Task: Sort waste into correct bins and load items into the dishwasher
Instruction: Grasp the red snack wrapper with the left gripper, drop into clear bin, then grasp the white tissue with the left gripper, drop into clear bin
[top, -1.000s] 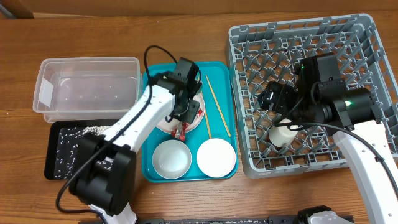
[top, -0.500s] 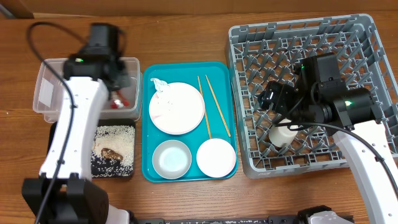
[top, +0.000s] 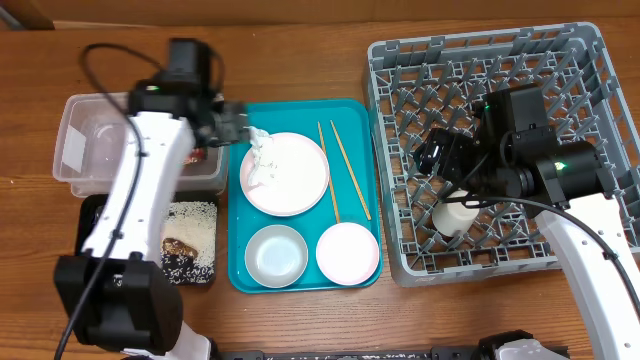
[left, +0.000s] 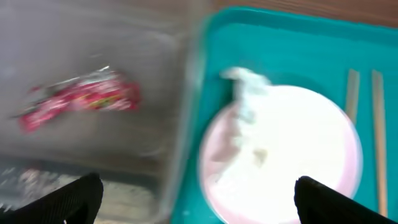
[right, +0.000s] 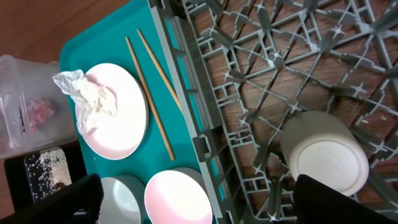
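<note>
Wrapper (left: 78, 102) is in the tub (top: 85, 130), rice (top: 195, 222) in the black tray (top: 205, 282), cup (top: 456, 216) in the rack (top: 590, 60). Tissue (top: 258, 152), plate (top: 295, 180), bowls (top: 276, 255) and chopsticks (top: 350, 172) wait; both jaws spread, empty.

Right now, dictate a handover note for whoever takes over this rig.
Left gripper open, empty, between the clear plastic tub and round white plate.
Right gripper open, empty, over the grey peg rack.
Done: red-and-white snack wrapper in tub; rice and brown scraps in black tray; small white cup in rack.
To do: crumpled white tissue on plate, plate, two white bowls, two wooden chopsticks, all on teal tray.
</note>
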